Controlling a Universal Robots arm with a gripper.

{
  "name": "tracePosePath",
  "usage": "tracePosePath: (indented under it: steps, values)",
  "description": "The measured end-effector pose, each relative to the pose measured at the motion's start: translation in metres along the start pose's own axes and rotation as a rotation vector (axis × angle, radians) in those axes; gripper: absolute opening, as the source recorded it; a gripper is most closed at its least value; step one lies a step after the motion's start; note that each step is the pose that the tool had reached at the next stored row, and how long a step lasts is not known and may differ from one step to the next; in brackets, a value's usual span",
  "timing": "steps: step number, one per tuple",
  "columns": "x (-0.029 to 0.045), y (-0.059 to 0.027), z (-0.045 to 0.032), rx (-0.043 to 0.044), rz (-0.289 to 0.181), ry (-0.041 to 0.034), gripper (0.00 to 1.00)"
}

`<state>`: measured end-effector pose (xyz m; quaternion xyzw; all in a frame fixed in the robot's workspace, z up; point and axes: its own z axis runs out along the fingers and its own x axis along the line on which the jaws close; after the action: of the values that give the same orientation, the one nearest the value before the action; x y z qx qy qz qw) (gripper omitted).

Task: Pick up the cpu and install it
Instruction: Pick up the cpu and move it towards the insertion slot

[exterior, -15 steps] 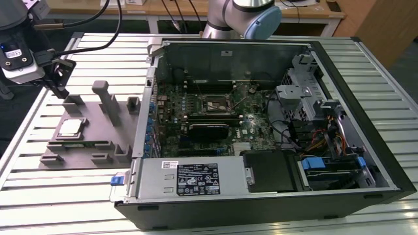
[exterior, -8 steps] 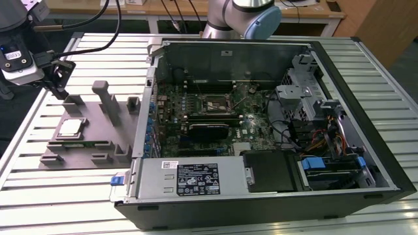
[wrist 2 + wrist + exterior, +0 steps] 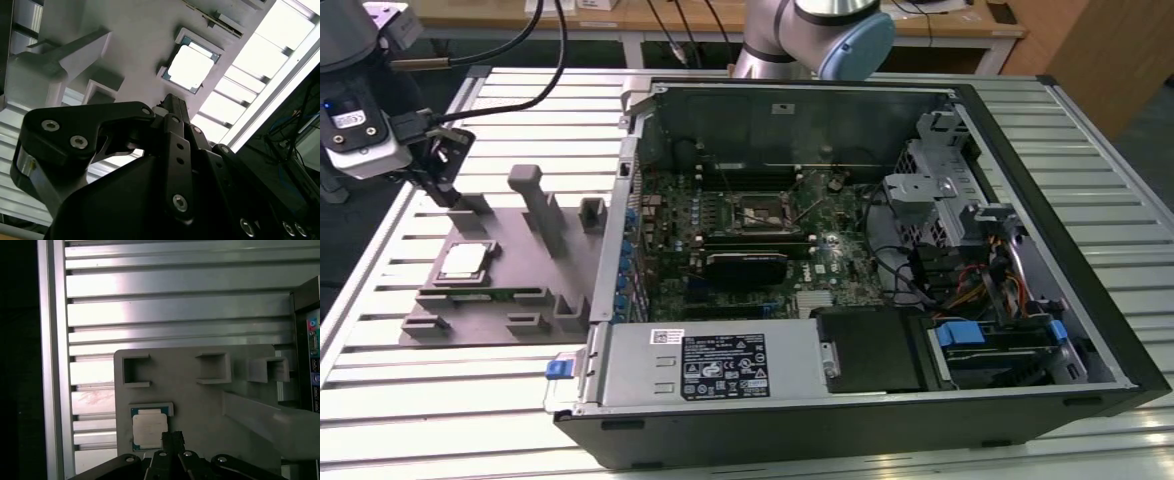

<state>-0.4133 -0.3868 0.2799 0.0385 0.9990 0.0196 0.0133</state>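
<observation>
gripper (image 3: 172, 436) closed, nothing held, hovering nr cpu (image 3: 149, 430), cpu in grey tray (image 3: 210, 405) recess

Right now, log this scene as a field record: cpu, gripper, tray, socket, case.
cpu: lying flat in a square recess of the tray, not held
gripper: shut on nothing, hovering over the tray close to the cpu
tray: grey, on the slatted table, on the exterior view's left of the case
socket: dark frame on the motherboard inside the case
case: open, lying on its side
</observation>
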Motion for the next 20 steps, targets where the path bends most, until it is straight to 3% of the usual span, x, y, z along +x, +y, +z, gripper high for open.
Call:
tracePosePath:
  steps: [20]
  values:
    - [0.0040,-0.0010,0.0141,0.0042,0.000,-0.0004,0.11]
